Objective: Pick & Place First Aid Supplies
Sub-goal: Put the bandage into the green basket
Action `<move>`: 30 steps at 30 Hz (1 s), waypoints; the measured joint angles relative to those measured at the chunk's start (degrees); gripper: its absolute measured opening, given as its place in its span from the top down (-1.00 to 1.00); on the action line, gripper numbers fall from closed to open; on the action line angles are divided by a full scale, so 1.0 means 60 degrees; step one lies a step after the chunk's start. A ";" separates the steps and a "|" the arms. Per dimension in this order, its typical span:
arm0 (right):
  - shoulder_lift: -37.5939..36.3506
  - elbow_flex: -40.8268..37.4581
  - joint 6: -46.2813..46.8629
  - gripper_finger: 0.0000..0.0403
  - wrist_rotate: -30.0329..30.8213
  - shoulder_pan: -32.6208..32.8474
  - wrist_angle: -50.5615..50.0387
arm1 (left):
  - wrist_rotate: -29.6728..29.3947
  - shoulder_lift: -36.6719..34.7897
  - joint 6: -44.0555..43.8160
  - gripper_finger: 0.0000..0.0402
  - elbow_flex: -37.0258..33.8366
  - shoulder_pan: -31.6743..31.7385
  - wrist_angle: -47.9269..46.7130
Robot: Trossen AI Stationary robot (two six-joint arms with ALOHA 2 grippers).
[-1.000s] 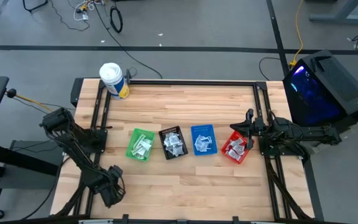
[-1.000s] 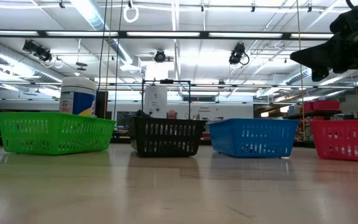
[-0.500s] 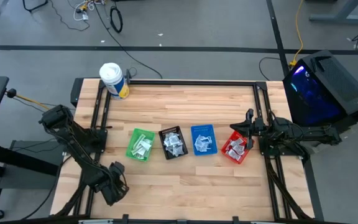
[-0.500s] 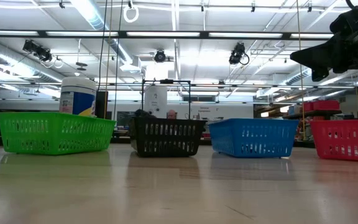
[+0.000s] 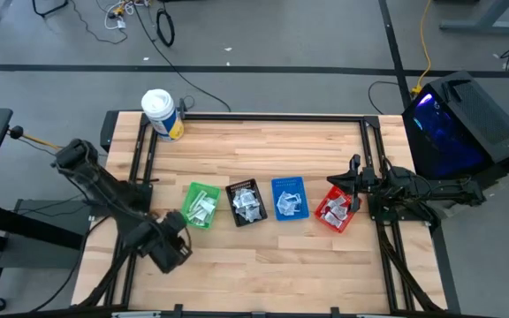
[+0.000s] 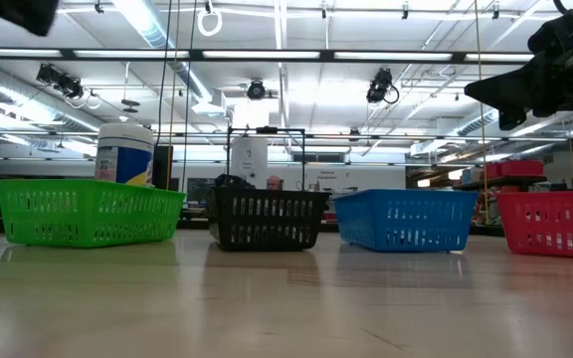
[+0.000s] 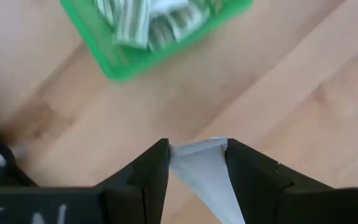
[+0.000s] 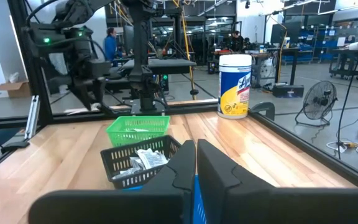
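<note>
Wood-topped table (image 5: 263,141) carries everything, with a dark rail frame along its edges. Near the far left corner stands a white cylindrical tub (image 5: 161,114) with a yellow-and-blue label. Across the middle of the table four small bins sit in a row, close beside one another: green bin (image 5: 200,205), black bin (image 5: 246,202), blue bin (image 5: 288,198) and red bin (image 5: 335,209), each holding a heap of first aid supplies (image 5: 248,204), small flat white and silvery packets. The left arm reaches in from the table's left edge, and the left gripper (image 5: 174,244) hangs above the bare wood just beside the green bin's near left corner. In the left wrist view its two dark fingers (image 7: 151,171) are closed on a pale sachet (image 7: 202,171) that stands pinched between them, with the green bin beyond. The right arm waits at the table's right side, the right gripper (image 5: 353,181) above the red bin, its fingers (image 8: 219,167) pressed together with nothing between them
</note>
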 joint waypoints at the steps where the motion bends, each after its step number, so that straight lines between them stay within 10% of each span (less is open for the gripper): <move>1: -0.0003 -0.0001 0.0000 0.89 0.0001 0.0001 0.0000 | -0.0101 -0.0071 0.0329 0.18 0.0020 0.0178 -0.0042; 30: -0.0003 -0.0001 0.0003 0.89 -0.0002 0.0002 0.0000 | -0.0520 -0.0191 0.9256 0.18 0.0017 0.6116 0.0043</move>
